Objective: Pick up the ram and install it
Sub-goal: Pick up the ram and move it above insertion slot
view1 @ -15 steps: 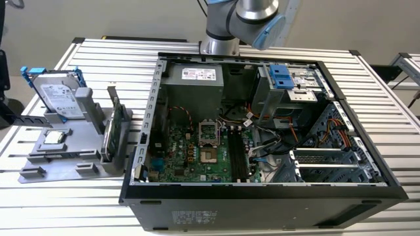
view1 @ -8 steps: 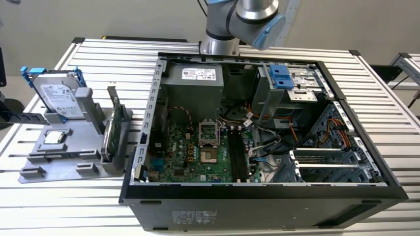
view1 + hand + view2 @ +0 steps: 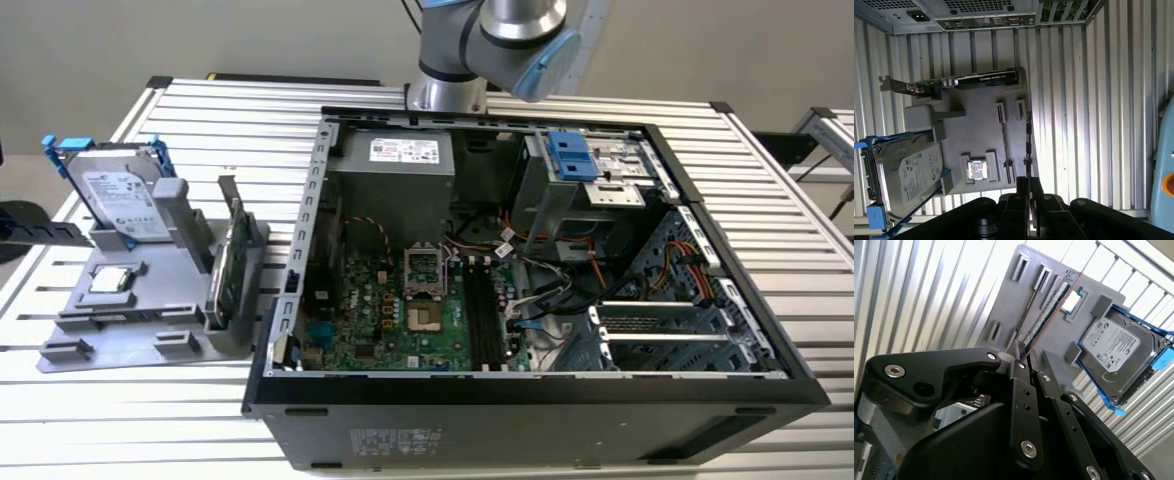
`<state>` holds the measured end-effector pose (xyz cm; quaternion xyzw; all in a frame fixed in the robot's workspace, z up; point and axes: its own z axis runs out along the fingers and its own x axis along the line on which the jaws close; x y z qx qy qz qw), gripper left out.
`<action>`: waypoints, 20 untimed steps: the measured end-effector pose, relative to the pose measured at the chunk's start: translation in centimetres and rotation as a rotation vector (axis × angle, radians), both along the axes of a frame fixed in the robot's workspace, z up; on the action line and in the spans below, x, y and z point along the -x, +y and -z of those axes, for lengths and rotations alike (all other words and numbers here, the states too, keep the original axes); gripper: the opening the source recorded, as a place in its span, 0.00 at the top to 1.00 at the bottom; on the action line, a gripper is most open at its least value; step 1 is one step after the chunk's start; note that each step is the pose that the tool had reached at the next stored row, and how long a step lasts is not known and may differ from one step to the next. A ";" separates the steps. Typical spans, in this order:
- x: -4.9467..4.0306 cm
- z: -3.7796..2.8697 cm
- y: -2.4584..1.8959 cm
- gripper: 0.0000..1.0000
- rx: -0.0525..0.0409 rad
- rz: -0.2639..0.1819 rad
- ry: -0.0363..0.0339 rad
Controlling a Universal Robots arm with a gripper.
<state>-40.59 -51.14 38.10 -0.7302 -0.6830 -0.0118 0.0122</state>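
The ram (image 3: 1046,310) is a slim dark stick with a reddish contact edge. It sticks out from my black fingertips, and my gripper (image 3: 1021,357) is shut on its near end. In the first wrist view the ram (image 3: 1028,145) shows edge-on, running from my gripper (image 3: 1028,182) out over the grey holder tray (image 3: 979,130) far below. In the exterior view my arm (image 3: 507,40) stands behind the open computer case (image 3: 534,410). Its motherboard (image 3: 387,320) lies flat, with long black memory slots (image 3: 483,320) beside the processor socket.
On the slatted metal table, the grey holder tray (image 3: 134,290) at the exterior view's left carries a silver hard drive (image 3: 120,195) in blue rails, a green card (image 3: 236,260) on edge and a small square chip (image 3: 110,280). Cables and drive cages crowd the case's right half.
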 end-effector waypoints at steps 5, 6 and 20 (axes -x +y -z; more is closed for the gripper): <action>0.02 -1.10 0.00 1.00 -0.0002 0.000 -0.0002; 0.02 -1.32 0.00 1.00 -0.0001 0.000 -0.0001; 0.14 -2.95 0.01 1.00 -0.0001 0.000 -0.0002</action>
